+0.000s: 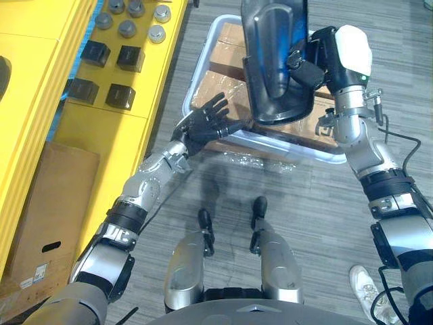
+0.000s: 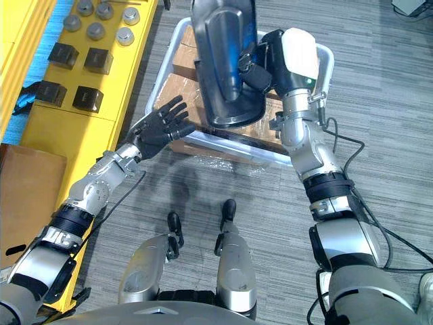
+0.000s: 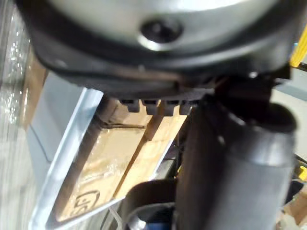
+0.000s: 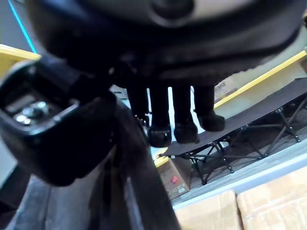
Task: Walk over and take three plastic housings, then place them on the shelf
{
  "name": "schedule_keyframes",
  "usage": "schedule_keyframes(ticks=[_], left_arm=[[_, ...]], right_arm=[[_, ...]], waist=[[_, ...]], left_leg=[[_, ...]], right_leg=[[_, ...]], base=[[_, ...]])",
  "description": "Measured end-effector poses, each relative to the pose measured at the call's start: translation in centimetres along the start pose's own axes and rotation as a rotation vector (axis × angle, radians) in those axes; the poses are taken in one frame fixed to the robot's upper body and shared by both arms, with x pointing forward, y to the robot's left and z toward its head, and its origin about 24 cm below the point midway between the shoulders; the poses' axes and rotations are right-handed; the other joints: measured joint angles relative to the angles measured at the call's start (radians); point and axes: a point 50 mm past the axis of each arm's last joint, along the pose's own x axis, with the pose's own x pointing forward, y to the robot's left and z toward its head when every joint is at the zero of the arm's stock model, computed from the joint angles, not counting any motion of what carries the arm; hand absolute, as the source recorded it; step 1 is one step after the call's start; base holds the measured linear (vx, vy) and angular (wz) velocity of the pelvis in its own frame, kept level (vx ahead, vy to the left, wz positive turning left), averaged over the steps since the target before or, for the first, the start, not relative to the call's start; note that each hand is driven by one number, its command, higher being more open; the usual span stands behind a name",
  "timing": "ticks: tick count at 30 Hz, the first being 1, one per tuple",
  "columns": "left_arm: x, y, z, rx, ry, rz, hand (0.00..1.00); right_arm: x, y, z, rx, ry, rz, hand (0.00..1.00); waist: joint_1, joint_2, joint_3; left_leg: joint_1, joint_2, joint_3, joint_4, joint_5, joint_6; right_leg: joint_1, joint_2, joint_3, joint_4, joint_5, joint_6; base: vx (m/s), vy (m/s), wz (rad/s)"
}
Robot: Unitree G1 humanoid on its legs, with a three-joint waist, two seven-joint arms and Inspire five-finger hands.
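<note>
Floor: grey planks [image 1: 318, 203] run under all you see; a pale bin [image 1: 311, 156] stands on them straight ahead of you, with a yellow shelf [image 1: 40, 81] along its left side

Shelf's lower level: black blocks [image 1: 130, 58] sit in two rows near its right edge; grey round caps [image 1: 127, 28] are clustered just beyond them, toward the far edge

Bin: cardboard boxes [image 1: 223, 84] under clear film cover its bottom; more film spills onto the floor at its near edge

Plastic housing [image 1: 274, 54]: black and glossy; it is lifted clear of the boxes and hangs in the air over the middle of the bin, with its hollow side turned toward you

Right hand [image 1: 323, 51]: you have it clamped on the housing's right edge, thumb and fingers curled round the rim; the right wrist view shows the fingers bent in a row beside the dark wall of the part

Left hand [image 1: 206, 122]: flat, fingers spread, holding nothing; it hovers at the bin's near left corner, fingertips over the boxes; you cannot tell whether it touches the rim

Elsewhere: a brown carton [image 1: 57, 196] lies on the shelf's lower level at its near end; a person's white shoe [image 1: 365, 288] rests on the floor at your near right
</note>
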Motion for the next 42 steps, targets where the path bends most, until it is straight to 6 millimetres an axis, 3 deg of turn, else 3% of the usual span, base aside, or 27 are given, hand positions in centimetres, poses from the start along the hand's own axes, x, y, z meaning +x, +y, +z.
schedule_keyframes(ticks=[4,10,17,18,24,28,32,41,42], left_arm=[[0.1,-0.5,-0.6,-0.148,0.001,-0.076,1.00],[0.8,-3.0,-3.3,-0.249,0.095,-0.190,1.00],[0.8,-2.9,-4.5,-0.234,0.144,-0.088,1.00],[0.7,-2.8,-4.7,-0.214,0.156,-0.063,0.00],[-0.7,-2.3,-7.5,-0.223,0.212,0.071,0.00],[-1.6,-2.8,-9.0,-0.241,0.221,0.131,0.00],[-2.9,-3.0,-10.8,-0.303,0.203,0.225,0.00],[-4.7,-3.9,-13.1,-0.307,0.258,0.226,0.00],[-4.8,-4.2,-13.0,-0.282,0.255,0.215,0.00]], right_arm=[[-0.5,1.6,1.3,0.014,-0.068,0.039,0.00],[-3.3,4.7,1.9,0.082,-0.074,0.141,0.00],[-5.3,6.8,2.3,0.153,-0.037,0.204,0.00],[-5.8,7.3,2.6,0.173,-0.037,0.219,0.00],[-8.5,9.3,2.8,0.242,0.016,0.286,0.00],[-11.0,10.5,2.6,0.311,0.095,0.298,0.00],[-14.0,10.9,3.9,0.406,0.147,0.253,0.00],[-18.5,11.3,4.2,0.481,0.280,0.230,0.00],[-19.0,11.1,4.3,0.494,0.298,0.211,1.00]], waist=[[-0.001,-0.002,-0.001],[-0.002,-0.007,-0.011],[-0.002,-0.022,-0.058],[0.001,-0.024,-0.064],[0.007,-0.027,-0.125],[0.021,-0.046,-0.166],[0.027,-0.057,-0.206],[0.027,-0.082,-0.258],[0.027,-0.083,-0.265]], left_leg=[[0.022,-0.003,-0.003,-0.001,0.000,0.003],[0.046,-0.004,-0.024,-0.012,0.004,0.005],[0.061,-0.011,-0.038,-0.043,0.017,0.004],[0.072,-0.013,-0.039,-0.052,0.017,0.003],[0.094,-0.025,-0.044,-0.076,0.017,0.003],[0.103,-0.026,-0.044,-0.082,0.017,0.003],[0.127,-0.025,-0.040,-0.095,0.016,0.003],[0.164,-0.025,-0.038,-0.165,0.042,-0.009],[0.169,-0.024,-0.037,-0.173,0.048,-0.015]], right_leg=[[0.026,-0.001,-0.004,-0.005,-0.003,-0.002],[0.077,0.001,-0.037,-0.039,-0.003,-0.001],[0.110,0.004,-0.058,-0.087,0.013,0.004],[0.123,0.005,-0.059,-0.101,0.016,0.005],[0.152,0.002,-0.061,-0.128,0.022,0.010],[0.156,0.001,-0.059,-0.130,0.022,0.010],[0.170,0.003,-0.058,-0.131,0.018,0.007],[0.174,0.003,-0.063,-0.136,0.004,-0.001],[0.174,0.004,-0.063,-0.136,0.004,0.000]], base=[[-0.05,-0.005,0.01],[-0.04,-0.028,0.11],[0.03,-0.004,0.09],[0.05,0.012,0.06],[0.05,0.032,0.04],[-0.01,0.027,-0.01],[-0.04,0.007,-0.07],[-0.03,0.000,-0.01],[0.00,0.000,0.00]])
